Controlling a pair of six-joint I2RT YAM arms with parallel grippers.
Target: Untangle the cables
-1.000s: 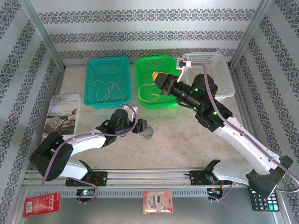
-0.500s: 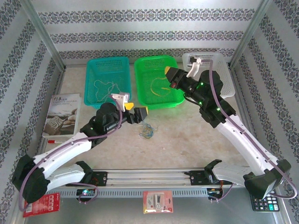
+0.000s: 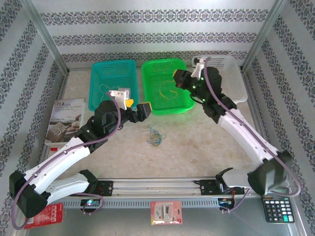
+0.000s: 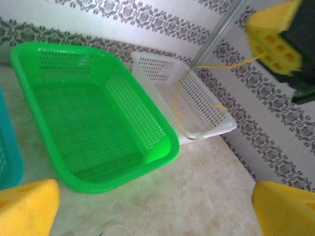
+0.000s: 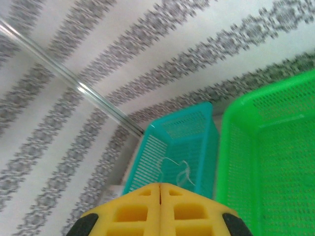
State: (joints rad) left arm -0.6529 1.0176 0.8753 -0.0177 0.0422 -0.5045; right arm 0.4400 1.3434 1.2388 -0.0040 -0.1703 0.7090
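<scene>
A small tangle of blue, yellow and white cables [image 3: 155, 136] lies on the table in front of the green basket [image 3: 170, 111]. My left gripper [image 3: 137, 109] hovers open to the left of and behind the tangle, nothing between its yellow pads [image 4: 27, 206]; a white loop of the tangle [image 4: 115, 228] peeks in at the bottom edge. My right gripper [image 3: 178, 77] is shut above the green basket, and a yellow cable [image 3: 169, 91] hangs from it in the air above that basket. The left wrist view shows this yellow cable [image 4: 178, 110] trailing from the right gripper [image 4: 275, 44]. A white cable [image 5: 177, 169] lies in the teal basket [image 3: 114, 64].
A white basket [image 3: 234, 83] stands at the back right beside the green one. A book [image 3: 66, 120] lies at the left. A calculator [image 3: 278, 209] and red packets [image 3: 44, 215] sit on the front ledge. Metal posts and patterned walls enclose the table.
My left gripper opened and rose back-left, away from the tangle. My right gripper moved back and right over the green basket, drawing the yellow cable along.
</scene>
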